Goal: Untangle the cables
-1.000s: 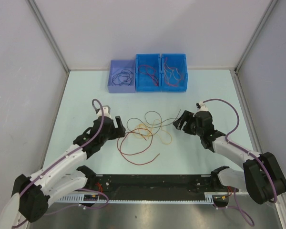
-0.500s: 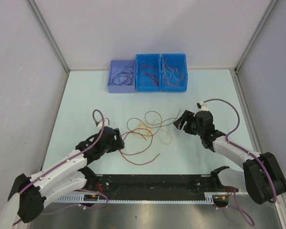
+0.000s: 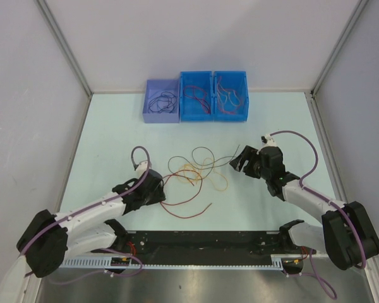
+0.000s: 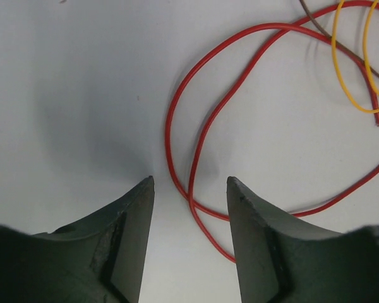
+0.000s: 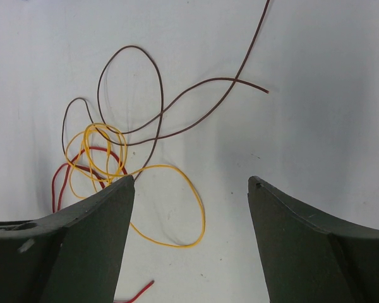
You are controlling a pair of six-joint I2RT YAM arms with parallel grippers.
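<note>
Left gripper [image 4: 189, 182] drawn back toward base, lowered over red cable [image 4: 168, 120], jaws narrowing.

Dark right gripper [image 5: 191, 182]: fingers wide apart, nothing held. Thin brown wire [image 5: 162, 88] loops across white surface [image 5: 316, 95], crossing coiled orange-yellow wire [image 5: 202, 208]; red wire [image 5: 57, 183] tangled at left.

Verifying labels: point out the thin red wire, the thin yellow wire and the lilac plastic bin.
thin red wire [image 4: 191, 201]: left wrist view, where its strands cross.
thin yellow wire [image 5: 204, 221]: right wrist view, right bend of loop.
lilac plastic bin [image 3: 161, 118]: top external view, front wall.
</note>
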